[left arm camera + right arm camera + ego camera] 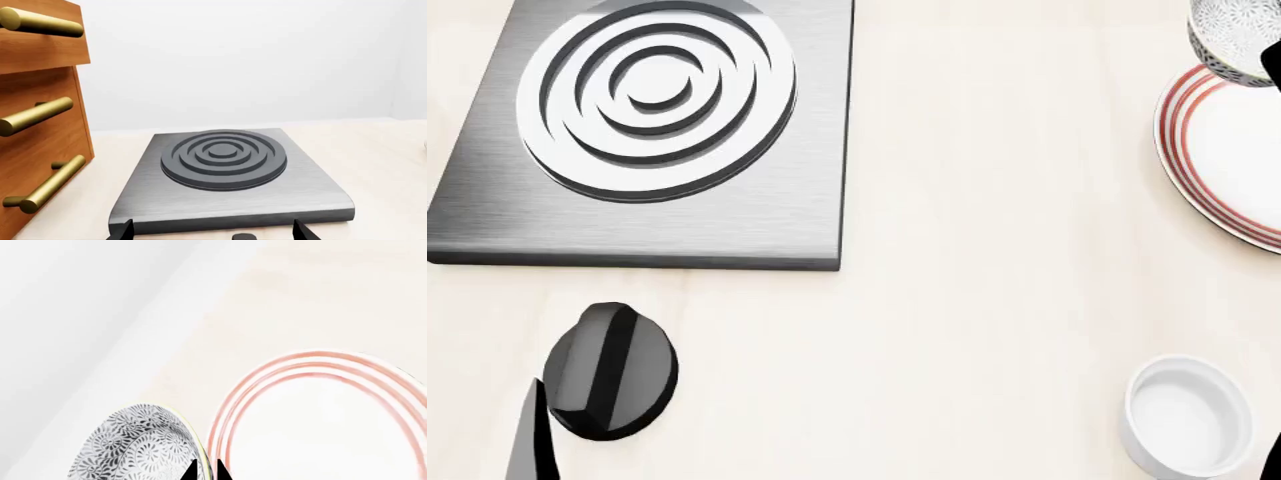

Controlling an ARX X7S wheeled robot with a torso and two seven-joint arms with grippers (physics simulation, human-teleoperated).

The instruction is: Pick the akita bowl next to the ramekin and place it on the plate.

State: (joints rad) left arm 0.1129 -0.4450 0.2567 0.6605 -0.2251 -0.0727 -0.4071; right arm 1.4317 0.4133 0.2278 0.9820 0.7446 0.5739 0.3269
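Right pincer (205, 471) pinched on the akita bowl (137, 450) rim, carrying it just beside the plate (320, 430), not over it yet. Left pincer (213, 231) wide by the hob (227, 175). Thin rim grip; any tilt could slip it.

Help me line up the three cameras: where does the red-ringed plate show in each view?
Left wrist view: the plate is not in it; only a stove burner and a wooden drawer cabinet.
Head view: plate at the right edge, cut off by the frame.
Right wrist view: plate at lower right.
Shared landmark: the patterned akita bowl, right beside the plate's rim in both views.
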